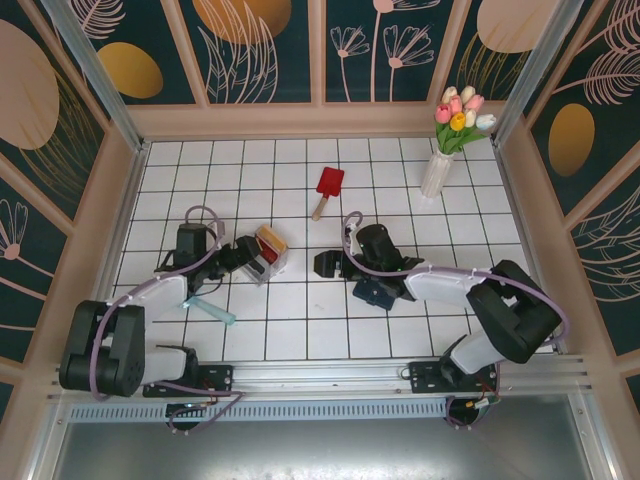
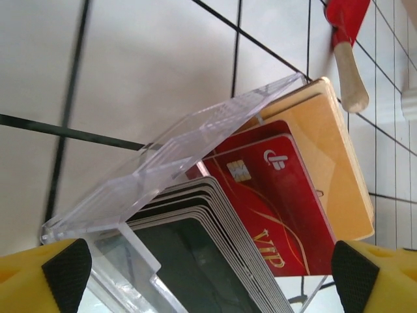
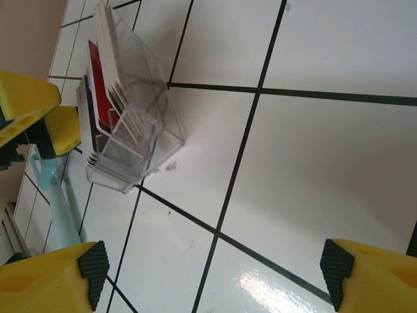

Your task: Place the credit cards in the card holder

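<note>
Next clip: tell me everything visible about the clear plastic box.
The clear plastic box is a small see-through case, open-topped, resting on the white tiled table left of centre. It holds a fanned stack of cards: a red card, an orange card and pale-edged ones. The left gripper faces it, jaws open; contact cannot be told.

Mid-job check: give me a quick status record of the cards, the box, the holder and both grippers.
cards: red VIP card, orange card and grey stack, all in the clear box
clear box: open-topped, on the tiles
card holder: dark, beside the right arm; inside too small to tell
left gripper: open, at the box, gripping nothing
right gripper: open, over bare tile, facing the box
other: red paddle, teal tool, tulip vase
</note>
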Controlling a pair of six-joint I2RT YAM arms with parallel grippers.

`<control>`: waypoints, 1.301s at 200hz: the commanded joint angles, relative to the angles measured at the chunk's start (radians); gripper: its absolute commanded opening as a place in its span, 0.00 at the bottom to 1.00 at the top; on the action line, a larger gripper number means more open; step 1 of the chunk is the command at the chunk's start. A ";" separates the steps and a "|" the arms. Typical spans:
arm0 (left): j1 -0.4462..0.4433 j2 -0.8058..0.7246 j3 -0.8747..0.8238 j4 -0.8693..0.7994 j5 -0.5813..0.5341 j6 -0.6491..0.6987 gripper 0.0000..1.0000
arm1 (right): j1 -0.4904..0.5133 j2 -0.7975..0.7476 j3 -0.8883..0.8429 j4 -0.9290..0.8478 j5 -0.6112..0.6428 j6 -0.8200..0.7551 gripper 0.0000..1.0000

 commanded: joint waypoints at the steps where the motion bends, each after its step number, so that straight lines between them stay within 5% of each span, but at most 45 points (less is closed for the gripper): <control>1: -0.050 0.038 0.021 0.097 0.049 -0.076 0.94 | 0.007 0.007 0.032 0.040 -0.006 0.024 0.83; 77: -0.281 0.241 0.145 0.272 0.001 -0.234 0.90 | -0.001 0.099 0.060 0.035 -0.009 0.075 0.55; 121: -0.380 0.353 0.216 0.381 -0.016 -0.321 0.89 | -0.069 0.103 0.052 0.038 0.038 0.092 0.48; 155: -0.427 0.422 0.271 0.437 -0.038 -0.365 0.89 | -0.159 0.038 0.026 -0.009 0.057 0.062 0.51; 197: -0.435 0.369 0.242 0.401 -0.119 -0.356 0.90 | -0.230 -0.167 -0.026 -0.304 0.227 0.033 0.60; 228: -0.437 0.310 0.182 0.378 -0.129 -0.326 0.91 | -0.266 -0.264 -0.095 -0.434 0.220 0.059 0.60; 260: -0.448 0.242 0.115 0.368 -0.135 -0.302 0.91 | -0.266 -0.368 -0.211 -0.386 0.167 0.069 0.64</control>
